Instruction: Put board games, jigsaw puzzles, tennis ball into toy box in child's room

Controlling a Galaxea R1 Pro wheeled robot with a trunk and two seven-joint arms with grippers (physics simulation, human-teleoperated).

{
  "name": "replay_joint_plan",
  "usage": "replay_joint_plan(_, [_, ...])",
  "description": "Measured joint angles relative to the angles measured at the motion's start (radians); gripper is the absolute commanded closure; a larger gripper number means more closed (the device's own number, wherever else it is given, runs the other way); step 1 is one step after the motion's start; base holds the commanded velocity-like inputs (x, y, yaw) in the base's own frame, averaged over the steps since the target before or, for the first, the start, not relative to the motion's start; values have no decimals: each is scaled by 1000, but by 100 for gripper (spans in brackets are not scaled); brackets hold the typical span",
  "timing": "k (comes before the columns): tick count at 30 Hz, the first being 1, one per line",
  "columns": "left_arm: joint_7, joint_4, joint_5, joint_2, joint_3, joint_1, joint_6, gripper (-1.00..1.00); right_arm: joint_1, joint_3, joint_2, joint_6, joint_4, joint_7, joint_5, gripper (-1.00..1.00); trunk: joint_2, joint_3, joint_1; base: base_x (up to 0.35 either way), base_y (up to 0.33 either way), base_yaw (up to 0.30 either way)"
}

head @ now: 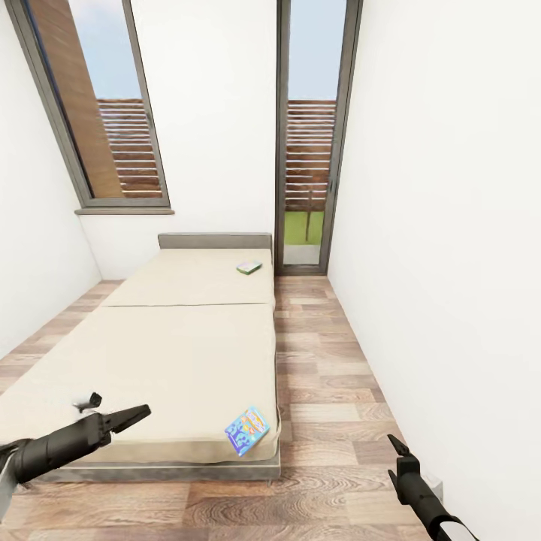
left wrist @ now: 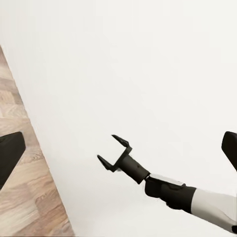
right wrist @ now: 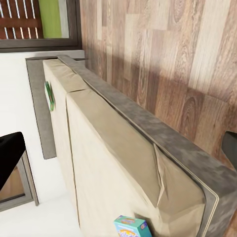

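On bed [head: 150, 353]: blue board game [head: 247, 430], colourful lettering.

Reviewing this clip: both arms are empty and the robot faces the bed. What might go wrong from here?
The blue board game lies at the bed's near corner, close to the edge; a clumsy grasp might push it onto the floor. The green-white board game sits far up by the headboard, probably beyond reach without driving along the narrow strip beside the wall, where the right gripper already hangs close.

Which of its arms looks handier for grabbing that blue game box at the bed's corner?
Probably the right: the blue game box lies at the bed's right-hand corner, between the grippers, and the right gripper hangs open over the floor beside it.
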Motion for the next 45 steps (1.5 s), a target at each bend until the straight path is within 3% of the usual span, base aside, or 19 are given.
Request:
replay_joint_plan(5, [179,135,-3,-39,-7,-20,-25,-100,0,0,0,0,0,0,0,-100,0,0,0,0,0,0])
replay_joint_plan(13, [322,378,-7,-80,-14,-81,-195,-100,0,0,0,0,0,0,0,-100,0,0,0,0,0,0])
replay_joint_plan(16, [388,481,-25,-95,-51,-92,-292,-100,0,0,0,0,0,0,0,-100,0,0,0,0,0,0])
replay_joint_plan(19, [429,518,-32,-101,-83,-97,-345,-100,0,0,0,0,0,0,0,-100,0,0,0,0,0,0])
replay_joint_plan(38, [484,554,-38,-122,-146,-101,-400,-100,0,0,0,0,0,0,0,-100,0,0,0,0,0,0])
replay_joint_plan(45, [604,555,-41,-155,-159,-101,-432,-100,0,0,0,0,0,0,0,-100,0,0,0,0,0,0])
